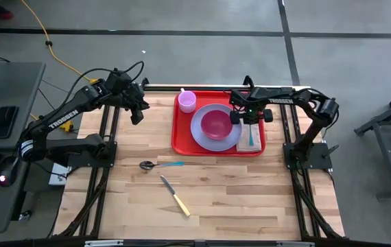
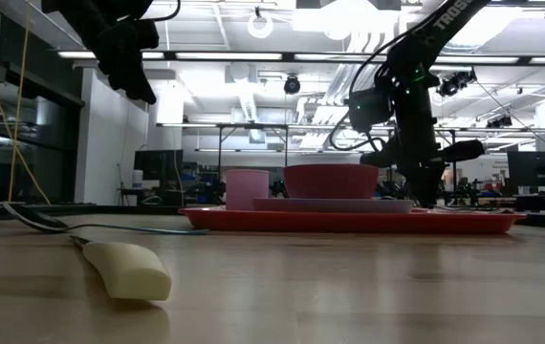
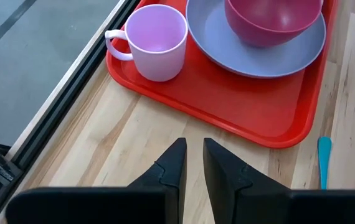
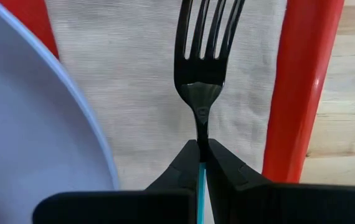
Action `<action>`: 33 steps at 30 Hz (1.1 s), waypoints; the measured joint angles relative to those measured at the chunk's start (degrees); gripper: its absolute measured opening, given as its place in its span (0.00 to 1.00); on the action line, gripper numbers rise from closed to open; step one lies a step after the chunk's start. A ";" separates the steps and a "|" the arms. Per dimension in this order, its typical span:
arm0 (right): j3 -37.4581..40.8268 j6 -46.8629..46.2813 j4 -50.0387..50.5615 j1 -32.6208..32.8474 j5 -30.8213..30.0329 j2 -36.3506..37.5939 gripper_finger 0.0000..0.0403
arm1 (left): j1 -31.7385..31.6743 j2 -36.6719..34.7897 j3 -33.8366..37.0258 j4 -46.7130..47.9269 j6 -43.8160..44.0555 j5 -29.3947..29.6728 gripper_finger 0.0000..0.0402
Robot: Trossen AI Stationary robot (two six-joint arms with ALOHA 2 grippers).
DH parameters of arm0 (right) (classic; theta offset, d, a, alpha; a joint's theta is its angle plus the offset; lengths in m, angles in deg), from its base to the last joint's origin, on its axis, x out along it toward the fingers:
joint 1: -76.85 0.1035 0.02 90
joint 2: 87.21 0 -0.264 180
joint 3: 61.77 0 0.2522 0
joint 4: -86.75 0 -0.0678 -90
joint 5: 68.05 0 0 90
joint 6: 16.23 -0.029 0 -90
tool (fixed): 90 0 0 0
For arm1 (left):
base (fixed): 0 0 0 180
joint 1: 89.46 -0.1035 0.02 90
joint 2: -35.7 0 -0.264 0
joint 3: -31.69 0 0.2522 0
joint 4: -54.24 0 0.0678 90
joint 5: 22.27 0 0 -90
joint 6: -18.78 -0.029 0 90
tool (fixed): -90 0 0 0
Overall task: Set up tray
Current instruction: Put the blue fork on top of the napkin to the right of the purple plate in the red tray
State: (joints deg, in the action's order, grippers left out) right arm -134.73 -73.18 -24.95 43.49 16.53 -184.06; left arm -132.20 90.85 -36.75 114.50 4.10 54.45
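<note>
- I am looking down on a wooden table [image 1: 250, 199] with a red tray [image 1: 182, 140] sitting at its far edge, right of centre; I am placing everything else relative to this tray.
- Lying on the tray is a lavender plate [image 1: 199, 130] carrying a dark pink bowl [image 1: 216, 125].
- A pale pink mug [image 1: 187, 101] is standing in the tray's far left corner, just beside the plate.
- A beige napkin [image 1: 256, 140] is lying along the tray's right side, next to the plate.
- The right pincer [image 4: 202, 149] is hanging over the napkin, clamped together on the neck of a black fork [image 4: 205, 56] with a teal handle; the tines are pointing out over the cloth.
- The left pincer [image 3: 193, 165] is hovering above bare table to the left of the tray, well apart from it, its fingers standing slightly apart and gripping nothing.
- A spoon [image 1: 160, 165] with a dark bowl and a teal handle is lying on the table just in front of the tray's near left corner.
- A knife [image 1: 175, 195] with a pale yellow handle is lying at a slant farther toward me from the tray, beyond the spoon.
- In the low view, the tray is showing as a thin red band with the mug, plate and bowl rising above it.
</note>
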 joint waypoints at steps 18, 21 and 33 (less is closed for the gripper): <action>0.57 1.54 -0.53 -0.09 -0.23 0.04 0.00 | 0.01 -0.02 0.00 0.11 -0.03 0.00 0.21; 3.47 0.37 -2.80 -0.47 2.43 0.10 0.00 | 0.01 0.01 0.00 0.32 -0.07 0.00 0.21; 5.29 -1.07 -4.86 -0.46 1.60 1.33 0.00 | 0.01 -0.02 0.00 0.35 -0.07 -0.04 0.21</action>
State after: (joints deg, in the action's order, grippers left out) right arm -129.44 -74.24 -29.82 43.03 18.14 -182.73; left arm -132.20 90.83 -36.75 114.85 4.03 54.40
